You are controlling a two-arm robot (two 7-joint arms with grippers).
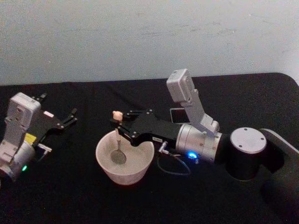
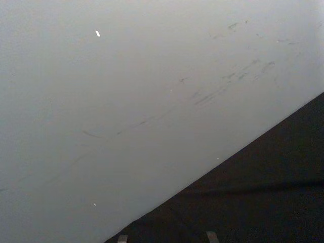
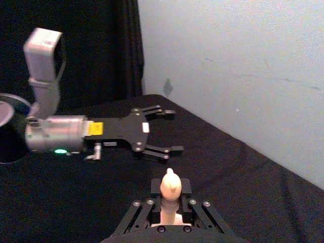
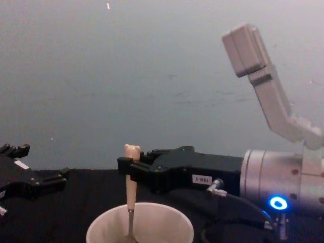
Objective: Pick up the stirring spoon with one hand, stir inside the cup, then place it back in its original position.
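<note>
The cream-white cup (image 1: 105, 163) stands at the table's middle front. The stirring spoon (image 1: 119, 156) stands upright in it, its metal bowl down inside the cup and its bear head (image 1: 117, 115) above the rim. My right gripper (image 1: 118, 129) reaches in from the right and is shut on the spoon's beige handle (image 4: 131, 190) just below the bear head (image 3: 170, 184). The cup's rim (image 4: 167, 212) lies under the gripper (image 4: 127, 169). A dark square holder (image 1: 175, 115) stands behind the right arm, partly hidden. My left gripper (image 1: 58, 106) rests open at the far left.
A black cloth covers the table (image 1: 70, 196), and a pale wall runs along its back edge. The right arm's white camera housing (image 1: 180, 86) rises above the holder. A thin cable (image 1: 174, 169) loops on the cloth right of the cup. The left gripper (image 3: 174, 131) hovers left of the spoon.
</note>
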